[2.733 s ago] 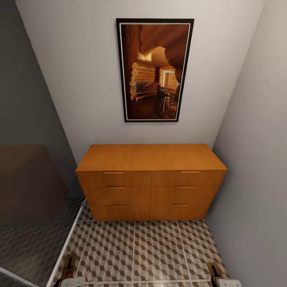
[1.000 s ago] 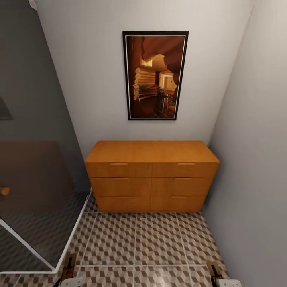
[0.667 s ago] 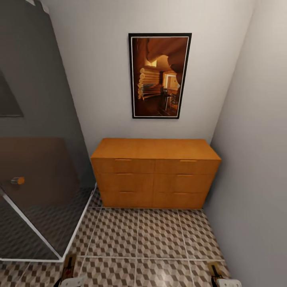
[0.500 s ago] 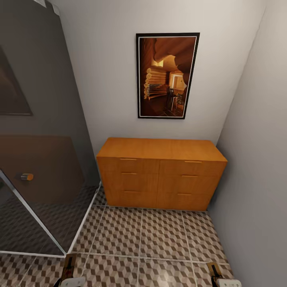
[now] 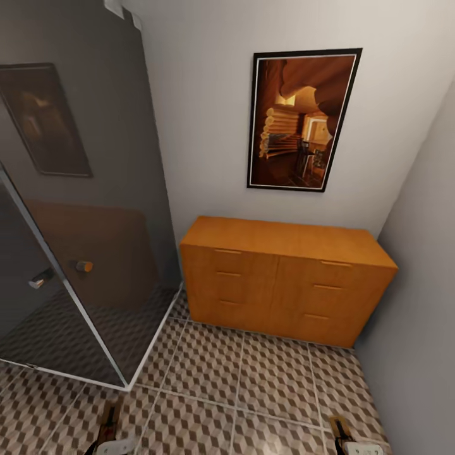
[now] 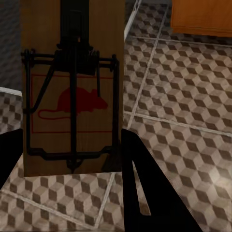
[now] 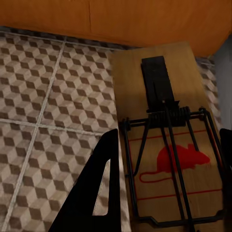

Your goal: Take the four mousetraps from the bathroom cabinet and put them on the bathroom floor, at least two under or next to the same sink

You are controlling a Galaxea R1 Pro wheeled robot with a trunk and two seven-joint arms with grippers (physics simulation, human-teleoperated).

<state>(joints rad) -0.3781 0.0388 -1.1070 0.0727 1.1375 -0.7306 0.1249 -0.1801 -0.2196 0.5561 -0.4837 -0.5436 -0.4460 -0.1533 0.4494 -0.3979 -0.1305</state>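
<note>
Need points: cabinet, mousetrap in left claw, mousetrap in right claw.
cabinet (image 5: 284, 237): head view, on its flat orange-brown top.
left mousetrap (image 6: 72, 104): left wrist view, on the red mouse print of its wooden board.
right mousetrap (image 7: 181, 162): right wrist view, on the red mouse print of its board.

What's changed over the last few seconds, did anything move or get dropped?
Only the camera moved: the view drew back and swung left, so the cabinet and picture sit further right and more of the glass shower screen shows. Both grippers still hold a mousetrap, left and right. Cabinet drawers stay shut.
</note>
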